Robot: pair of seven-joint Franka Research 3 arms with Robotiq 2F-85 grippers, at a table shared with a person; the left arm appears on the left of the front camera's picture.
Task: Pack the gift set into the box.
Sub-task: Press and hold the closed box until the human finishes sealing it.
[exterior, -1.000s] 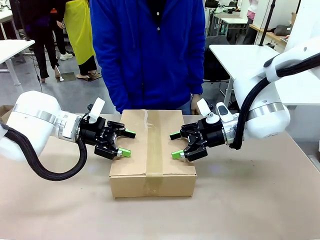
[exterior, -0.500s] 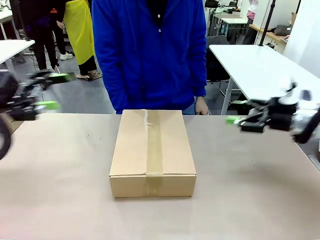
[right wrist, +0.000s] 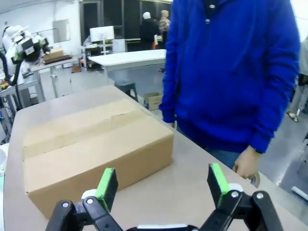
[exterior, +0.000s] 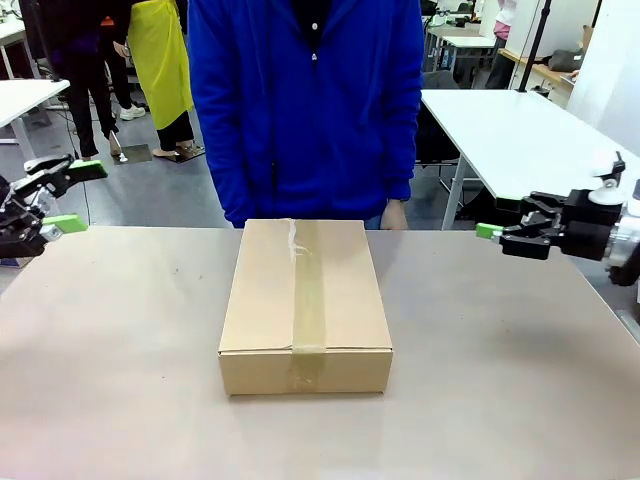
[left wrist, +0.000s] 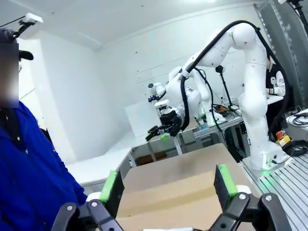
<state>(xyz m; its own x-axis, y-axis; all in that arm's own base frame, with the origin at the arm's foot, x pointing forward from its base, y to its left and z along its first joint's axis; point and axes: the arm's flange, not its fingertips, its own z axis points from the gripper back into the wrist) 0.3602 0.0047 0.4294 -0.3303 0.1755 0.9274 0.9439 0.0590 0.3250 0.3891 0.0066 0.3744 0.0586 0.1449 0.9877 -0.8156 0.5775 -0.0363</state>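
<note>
Cardboard box sits taped shut mid-table, so I'd say just keep left gripper and right gripper wide, empty, at the edges.

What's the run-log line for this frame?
box: closed, taped, table centre | left gripper: open, empty, left edge | right gripper: open, empty, right edge | person: standing behind box

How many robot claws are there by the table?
2. The left gripper hangs open at the table's left edge, and the right gripper is open at the right edge, both well away from the taped box.
</note>
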